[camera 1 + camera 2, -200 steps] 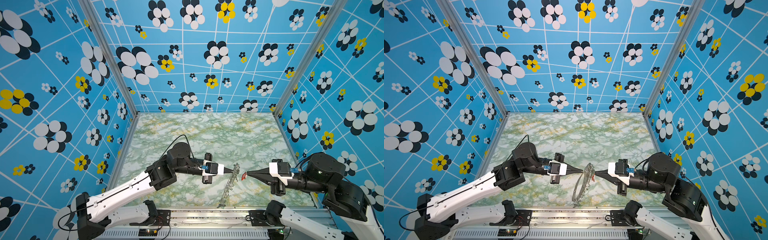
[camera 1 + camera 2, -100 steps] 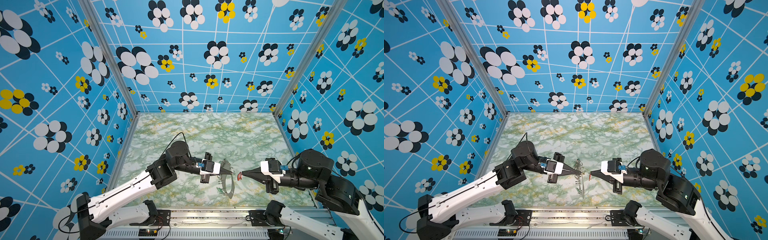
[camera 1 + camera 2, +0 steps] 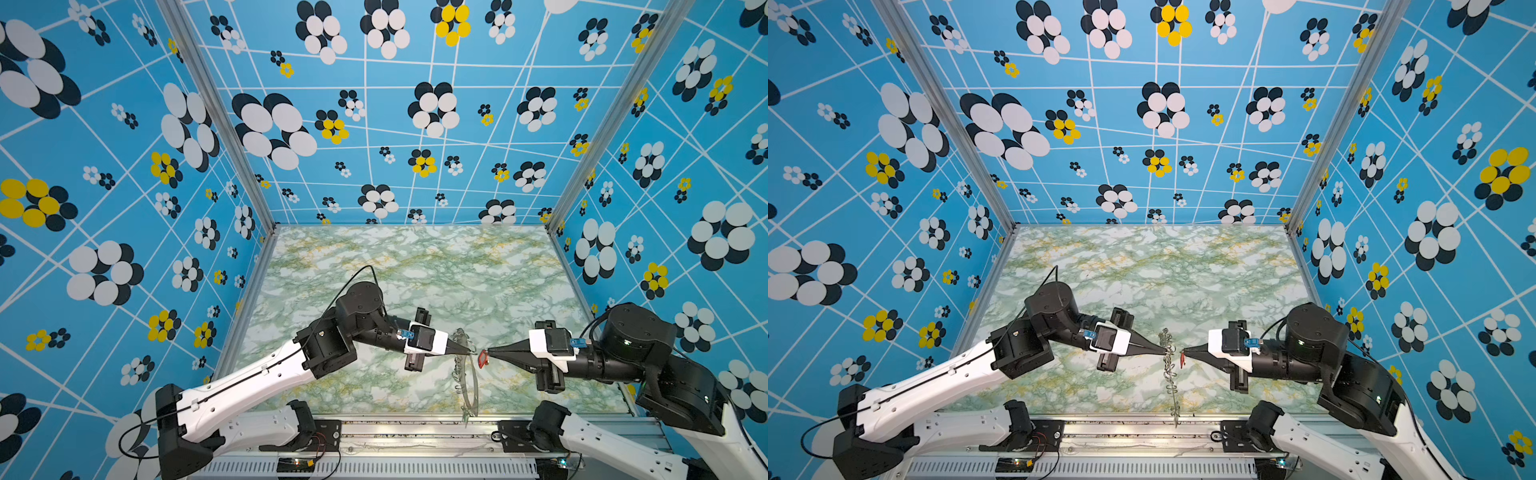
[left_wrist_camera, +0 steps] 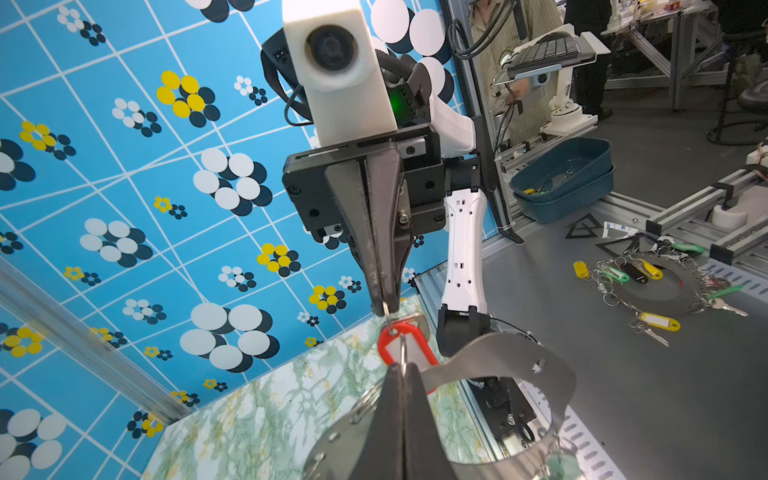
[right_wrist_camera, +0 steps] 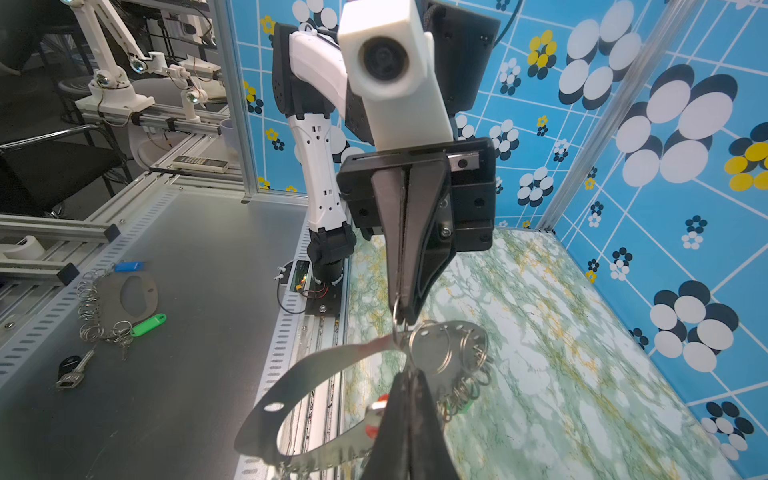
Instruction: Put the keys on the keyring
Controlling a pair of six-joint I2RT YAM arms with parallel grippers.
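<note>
Left hand (image 3: 468, 353) is pinching a keyring (image 4: 507, 357) ring above the table (image 3: 374, 270); my right hand (image 3: 491, 353) is pinching the red key's (image 4: 411, 351) loop alongside. I'm judging threading comes next, needing fine loop-to-ring alignment

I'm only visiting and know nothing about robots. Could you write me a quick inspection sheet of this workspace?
Surface: green marbled tabletop, flat.
Job's things: keyring held up in the air; red key tag right beside it.
Clutter: nothing seen inside the booth.
Grippers: left gripper shut on one small ring of the keyring; right gripper shut on the tag's wire loop.
Cables: black cable arcs over the left arm; thin wires by the front rail.
Surroundings: blue flowered walls; outside, spare keyrings with tags on a grey bench, stacked blue bins.
</note>
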